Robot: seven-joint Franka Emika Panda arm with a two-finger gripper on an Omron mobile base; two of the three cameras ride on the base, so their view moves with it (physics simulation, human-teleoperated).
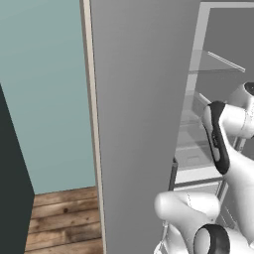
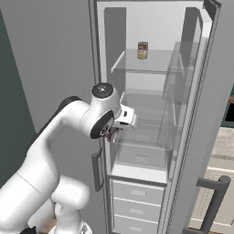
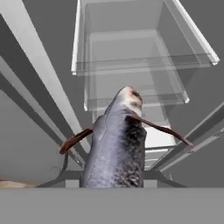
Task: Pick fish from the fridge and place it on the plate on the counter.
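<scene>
A: Where's the fish (image 3: 117, 148) rn?

B: In the gripper (image 2: 111, 133). Hand view has it right up close btw the fingers, grey body, head pointing away toward the glass shelves, thin reddish fins sticking out left & right. Jaws clenched on it.

A: Gripper still inside the fridge (image 2: 201, 91)?

B: At the front of it, approx mid height, near the left edge of the opening in the right base view. Only a small dark bit shows under the white wrist there, fingertips hard to make out.

A: What else is in there?

B: A can (image 2: 142, 50) on the upper glass shelf (image 2: 151, 64), well above the gripper. More clear shelves below, then white drawers (image 2: 137, 192) at the bottom.

A: Door?

B: Open. In the left base view the big flat grey door panel (image 1: 139, 124) takes the middle, teal wall (image 1: 44, 94) and wood floor (image 1: 64, 223) to its left, arm at the right.

A: Plate or counter?

B: Can't tell; just a strip of beige top (image 2: 224, 144) at the far right of the right base view.
</scene>
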